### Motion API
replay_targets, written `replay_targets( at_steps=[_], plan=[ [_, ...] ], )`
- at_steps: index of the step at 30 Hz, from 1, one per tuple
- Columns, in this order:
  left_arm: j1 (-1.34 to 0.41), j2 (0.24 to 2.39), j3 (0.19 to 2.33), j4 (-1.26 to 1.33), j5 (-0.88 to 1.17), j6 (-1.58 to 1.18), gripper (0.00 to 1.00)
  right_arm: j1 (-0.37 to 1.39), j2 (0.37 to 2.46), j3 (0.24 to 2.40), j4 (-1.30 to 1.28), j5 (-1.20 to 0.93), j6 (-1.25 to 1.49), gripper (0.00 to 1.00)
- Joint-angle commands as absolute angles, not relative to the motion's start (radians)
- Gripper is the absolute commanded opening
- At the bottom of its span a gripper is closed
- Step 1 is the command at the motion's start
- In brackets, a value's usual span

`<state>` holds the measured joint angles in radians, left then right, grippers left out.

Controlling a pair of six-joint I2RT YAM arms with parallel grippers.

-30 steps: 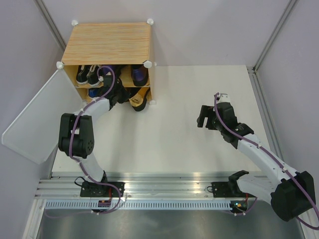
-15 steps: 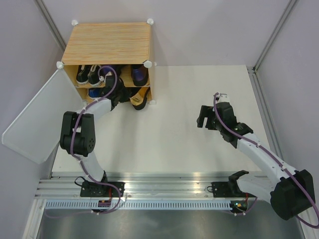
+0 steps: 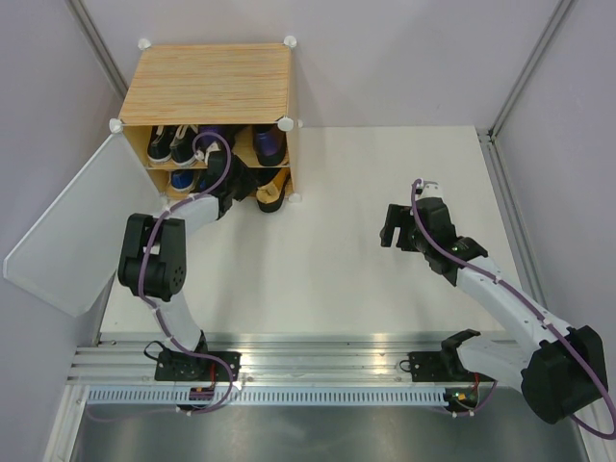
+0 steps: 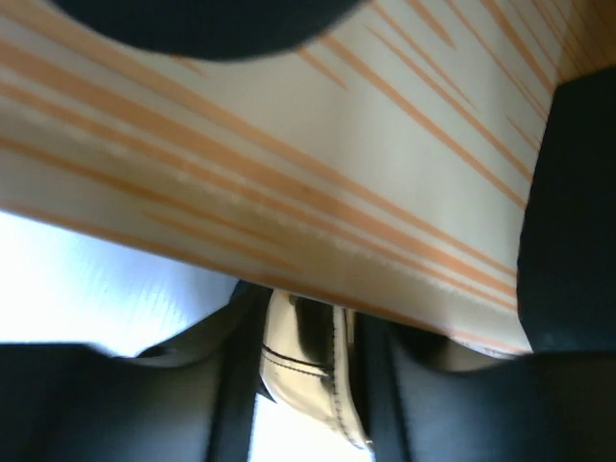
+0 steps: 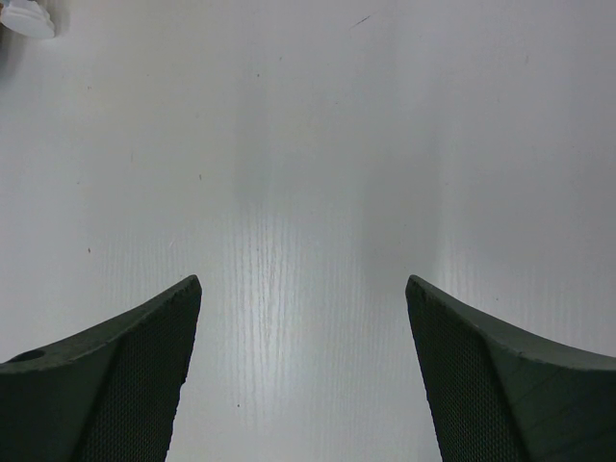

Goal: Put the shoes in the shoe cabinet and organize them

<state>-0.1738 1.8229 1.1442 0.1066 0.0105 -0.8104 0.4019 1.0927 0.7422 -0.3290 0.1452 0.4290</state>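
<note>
The shoe cabinet (image 3: 212, 82) stands at the back left, its door panel (image 3: 67, 231) swung open to the left. Black sneakers (image 3: 168, 144) and a blue sneaker (image 3: 269, 144) sit on the upper shelf, and another blue sneaker (image 3: 181, 178) lies below. A gold heel (image 3: 272, 189) lies at the lower shelf's front right. My left gripper (image 3: 241, 181) reaches into the lower shelf. In the left wrist view the gold heel (image 4: 303, 356) stands between the parted fingers (image 4: 144, 404), under the shelf board (image 4: 337, 164), with light showing beside it. My right gripper (image 3: 395, 234) hovers open over the table, holding nothing.
The white table (image 3: 385, 173) stretches to the right of the cabinet. Grey walls close in the left, back and right sides. A white corner connector (image 5: 27, 17) shows at the top left of the right wrist view, far from the right gripper (image 5: 300, 281).
The left gripper pushed further into the lower shelf, carrying the gold heel inward, and its jaws have parted. The right arm stayed still.
</note>
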Motion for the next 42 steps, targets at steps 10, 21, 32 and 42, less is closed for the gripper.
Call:
replay_targets(
  at_steps=[10, 21, 32, 42],
  plan=[
    [-0.192, 1.769, 1.123, 0.305, 0.084, -0.764, 0.62, 0.399, 1.069, 0.767, -0.311, 0.161, 0.417, 0.9],
    [-0.192, 1.671, 1.098, 0.272, 0.075, -0.741, 0.64, 0.4, 1.058, 0.762, -0.311, 0.152, 0.42, 0.9],
    [-0.192, 1.516, 0.997, 0.236, 0.095, -0.7, 0.5, 0.399, 1.048, 0.758, -0.311, 0.146, 0.422, 0.9],
    [-0.239, 1.371, 0.672, 0.331, 0.017, -0.649, 0.02, 0.4, 1.046, 0.755, -0.305, 0.124, 0.426, 0.9]
  ],
)
